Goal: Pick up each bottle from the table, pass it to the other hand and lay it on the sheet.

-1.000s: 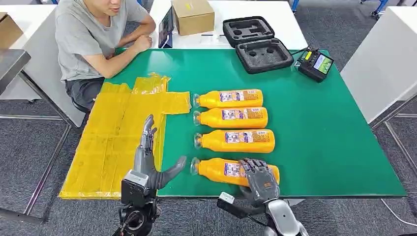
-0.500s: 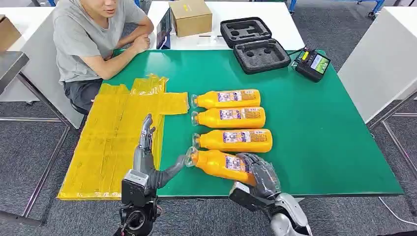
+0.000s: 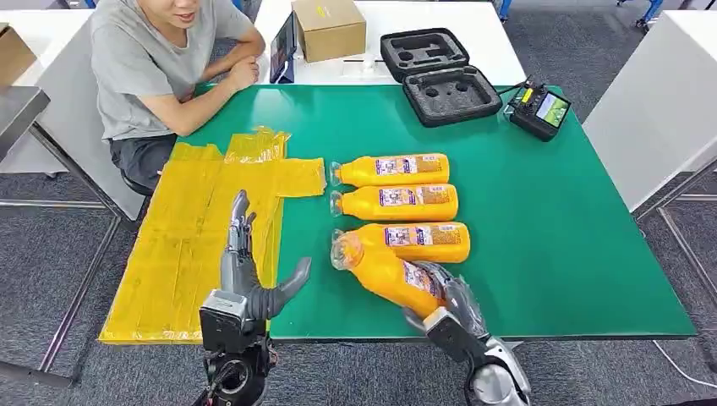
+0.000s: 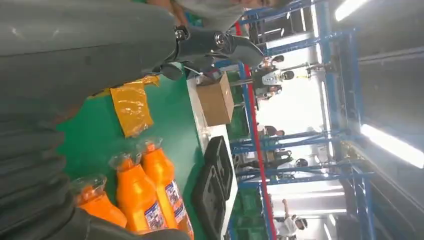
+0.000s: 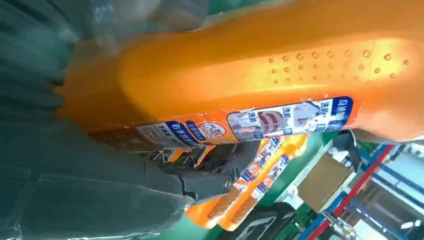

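Since half a second ago the right hand (image 3: 446, 298) has lifted the near bottle (image 3: 385, 272) off the desk (image 3: 541, 237), cap end up and tilted toward the left hand (image 3: 245, 271). Right fingers (image 3: 433, 272) wrap its lower body, holding it. Left hand has drifted slightly left, fingers spread wide, holding nothing, thumb pointing at the bottle, apart from it. Three bottles (image 3: 397, 203) lie in a row just beyond. Yellow sheet (image 3: 194, 228) lies left. Person (image 3: 156, 59) sits at far left corner.
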Controlling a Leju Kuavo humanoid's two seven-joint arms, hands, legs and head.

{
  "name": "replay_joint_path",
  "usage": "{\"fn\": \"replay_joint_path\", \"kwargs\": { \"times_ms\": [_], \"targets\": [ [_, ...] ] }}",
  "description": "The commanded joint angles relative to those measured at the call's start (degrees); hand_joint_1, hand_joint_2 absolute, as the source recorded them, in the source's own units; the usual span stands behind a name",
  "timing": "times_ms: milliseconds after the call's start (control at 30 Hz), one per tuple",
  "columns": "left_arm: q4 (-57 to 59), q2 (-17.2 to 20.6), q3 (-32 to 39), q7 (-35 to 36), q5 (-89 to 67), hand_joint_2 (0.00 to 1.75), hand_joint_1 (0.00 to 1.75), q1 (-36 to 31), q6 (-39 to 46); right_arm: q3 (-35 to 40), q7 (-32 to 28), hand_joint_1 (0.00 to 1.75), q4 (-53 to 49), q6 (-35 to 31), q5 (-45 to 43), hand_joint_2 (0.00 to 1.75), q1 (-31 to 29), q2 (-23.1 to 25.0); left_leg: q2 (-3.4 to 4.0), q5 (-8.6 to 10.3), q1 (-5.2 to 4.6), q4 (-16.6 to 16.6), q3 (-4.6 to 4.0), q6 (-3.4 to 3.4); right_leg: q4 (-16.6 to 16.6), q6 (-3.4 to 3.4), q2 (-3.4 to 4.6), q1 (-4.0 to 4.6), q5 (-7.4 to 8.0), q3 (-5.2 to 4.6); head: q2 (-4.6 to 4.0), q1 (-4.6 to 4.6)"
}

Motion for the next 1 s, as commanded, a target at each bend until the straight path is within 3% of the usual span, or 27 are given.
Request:
{"fn": "replay_joint_path", "kwargs": {
  "times_ms": [33,300,567,800,1000],
  "targets": [
    [6.58,-0.13,0.01,0.22,3.35,1.75,0.00,-0.78,-3.70,-4.25,-2.74,1.75,0.17,-1.22,-3.76,1.75,-0.14,2.79,-0.02,-0.10,0.04,-0.06,0.25,-0.10,-0.06,-0.09,0.05,0.03,-0.09,0.24,0.00,0.00],
    [16.66,-0.21,-2.99,0.39,7.81,1.75,0.00,-3.02,-9.49,-3.30,-2.74,1.75,-8.07,-6.16,-11.14,1.75,3.52,2.82,-0.14,-0.06,0.00,-0.07,0.17,-0.08,-0.05,-0.06,-0.06,0.00,-0.10,0.16,0.00,0.00],
    [21.98,-0.15,-5.87,1.31,10.38,1.75,0.00,-5.22,-13.53,2.19,-2.74,1.75,-4.64,-8.88,-15.39,1.75,-1.42,0.55,0.01,-0.07,0.01,-0.05,0.14,-0.09,-0.05,-0.07,0.10,0.01,-0.05,0.13,0.00,0.00],
    [21.54,-0.27,-5.75,1.37,11.08,1.75,0.00,-5.50,-13.81,3.46,-2.74,1.75,-4.45,-8.42,-15.66,1.75,-1.93,0.26,-0.03,-0.05,0.03,-0.04,0.09,-0.07,-0.05,-0.05,0.04,0.02,-0.06,0.10,0.00,0.00],
    [21.60,-1.21,-6.02,2.04,13.44,1.75,0.00,-7.27,-15.15,8.93,-2.74,1.75,2.14,-9.51,-14.85,1.75,-8.21,1.50,0.13,-0.05,0.04,-0.03,0.04,-0.06,-0.04,-0.05,0.20,0.03,0.00,0.05,0.00,0.00]
  ]
}}
